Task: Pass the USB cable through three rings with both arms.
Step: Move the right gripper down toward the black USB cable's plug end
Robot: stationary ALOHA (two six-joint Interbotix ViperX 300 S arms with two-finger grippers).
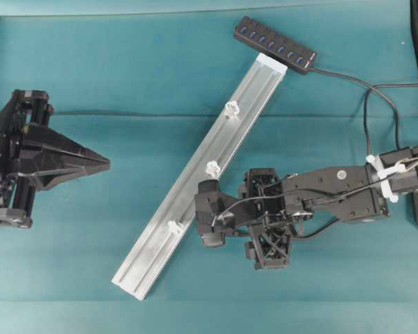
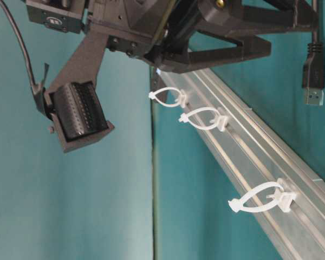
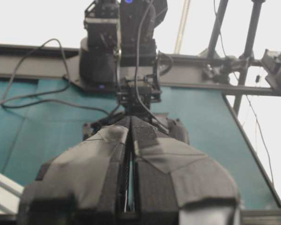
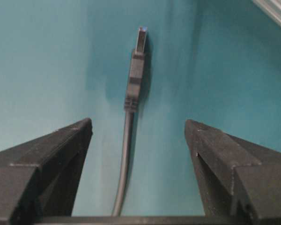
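Across the middle of the teal worktop [image 1: 125, 69]: long silver aluminium rail [image 1: 202, 174], laid diagonally from the near-left toward the far-right corner. Three small white plastic loop rings clipped along it: far [image 1: 231, 108], middle [image 1: 213, 168], near [image 1: 174, 226].

At the rail's far end: black multi-port hub bar with blue sockets [image 1: 275, 44], touching the rail tip. Thin black USB cable [image 1: 366, 104] leaves the hub's right end and runs toward the right edge, then under the right arm. Its metal-tipped plug [image 4: 140, 40] lies flat on the worktop between the fingers of the black skeletal right gripper [image 4: 138, 129], touching neither; jaws spread wide, holding nothing.

Near the left edge: black left gripper [image 1: 101, 164], fingers pressed together, empty, well apart from the rail.
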